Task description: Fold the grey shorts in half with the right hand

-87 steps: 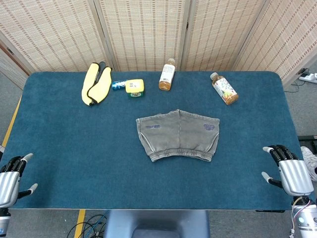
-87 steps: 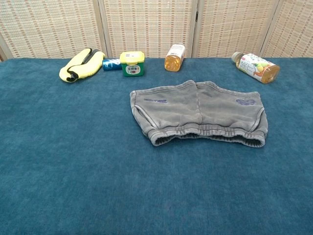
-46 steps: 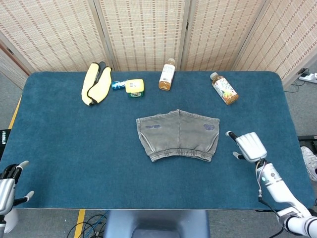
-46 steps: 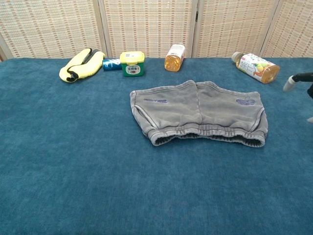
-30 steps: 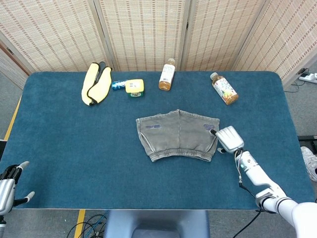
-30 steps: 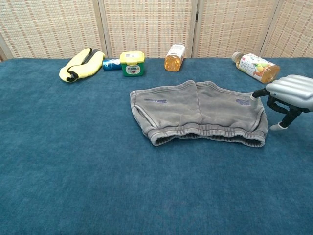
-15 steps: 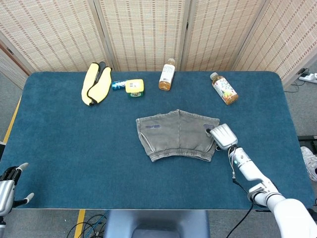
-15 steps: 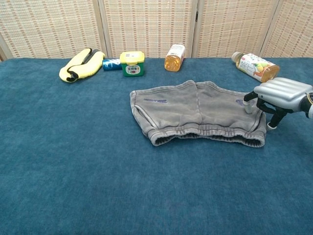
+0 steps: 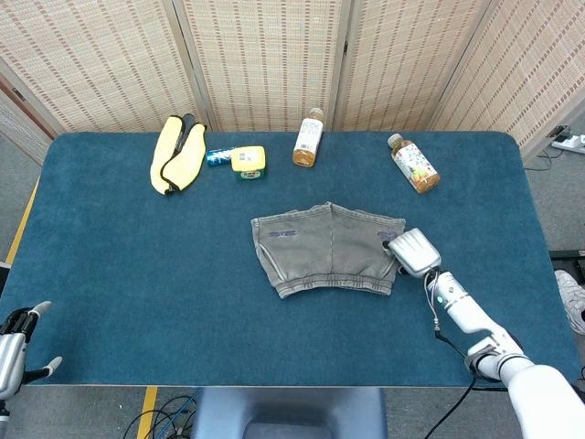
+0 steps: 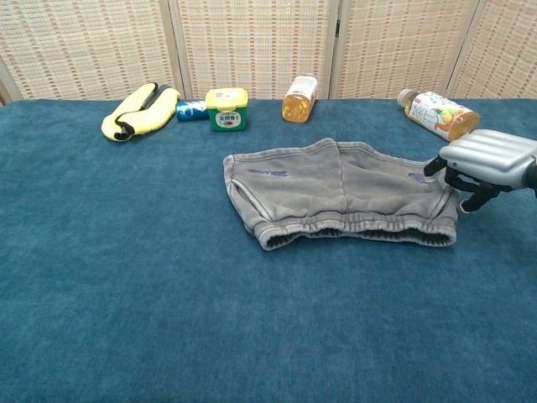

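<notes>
The grey shorts lie flat in the middle of the blue table, waistband toward me. My right hand sits at their right edge, fingers curled down around the fabric. In the chest view the right hand grips that edge of the shorts, which is drawn up slightly under it. My left hand hangs at the table's near-left corner, holding nothing, fingers apart.
Along the far edge lie a yellow cloth, a small blue item, a yellow-lidded jar, an amber bottle lying with its base toward me and a bottle on its side. Woven screens stand behind the table.
My right hand came in from the near-right corner to the shorts' right edge and closed its fingers on the fabric, which has puckered slightly. The left hand dropped a little lower.
</notes>
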You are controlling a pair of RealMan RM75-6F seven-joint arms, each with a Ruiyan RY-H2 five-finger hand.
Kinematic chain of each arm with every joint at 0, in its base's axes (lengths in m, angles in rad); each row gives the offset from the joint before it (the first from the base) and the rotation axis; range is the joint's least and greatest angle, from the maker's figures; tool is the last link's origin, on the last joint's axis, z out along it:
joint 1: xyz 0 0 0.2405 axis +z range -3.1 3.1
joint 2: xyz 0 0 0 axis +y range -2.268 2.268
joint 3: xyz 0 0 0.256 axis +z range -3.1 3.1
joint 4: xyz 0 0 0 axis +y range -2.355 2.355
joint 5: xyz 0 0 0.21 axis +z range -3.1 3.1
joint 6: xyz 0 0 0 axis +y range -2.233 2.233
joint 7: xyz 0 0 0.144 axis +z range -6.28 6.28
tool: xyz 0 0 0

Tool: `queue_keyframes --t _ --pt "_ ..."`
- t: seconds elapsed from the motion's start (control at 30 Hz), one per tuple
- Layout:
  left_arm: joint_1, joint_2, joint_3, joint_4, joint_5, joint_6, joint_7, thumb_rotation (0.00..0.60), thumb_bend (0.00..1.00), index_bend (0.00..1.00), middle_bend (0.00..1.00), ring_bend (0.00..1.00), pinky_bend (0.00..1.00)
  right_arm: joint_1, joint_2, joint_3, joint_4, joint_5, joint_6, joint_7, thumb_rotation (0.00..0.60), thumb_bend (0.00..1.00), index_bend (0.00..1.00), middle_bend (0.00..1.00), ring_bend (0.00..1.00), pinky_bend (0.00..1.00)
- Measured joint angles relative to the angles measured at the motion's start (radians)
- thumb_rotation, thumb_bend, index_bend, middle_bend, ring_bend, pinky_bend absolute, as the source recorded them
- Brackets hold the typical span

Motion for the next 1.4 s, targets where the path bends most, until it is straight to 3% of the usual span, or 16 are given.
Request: queue_keyframes --t 0.37,0.93,1.23,1.4 --pt "-0.005 0.009 -0.002 -0.017 0.006 -0.002 0.010 0.600 0.17 0.18 0.24 0.18 0.34 -0.016 0.042 0.000 -0.061 0.008 0.052 -0.007 0.600 0.57 0.58 0.89 0.98 1.00" --pt "-0.017 0.005 0.000 -0.030 0.011 -0.022 0.015 0.600 0.17 0.18 0.23 0.18 0.34 -0.073 0.340 -0.073 -0.396 -0.058 0.157 -0.140 0.600 0.58 0.61 0.90 0.98 1.00" --pt "-0.017 -0.005 0.000 -0.005 0.007 -0.025 -0.007 0.600 0.17 0.18 0.23 0.18 0.34 0.003 0.313 0.019 -0.456 -0.053 0.165 -0.220 0.600 0.58 0.61 0.90 0.98 1.00" --pt "-0.009 -0.006 0.004 0.013 0.005 -0.019 -0.026 0.600 0.17 0.18 0.23 0.18 0.34 0.082 0.244 0.061 -0.444 -0.058 0.137 -0.237 0.600 0.50 0.61 0.90 0.98 1.00"
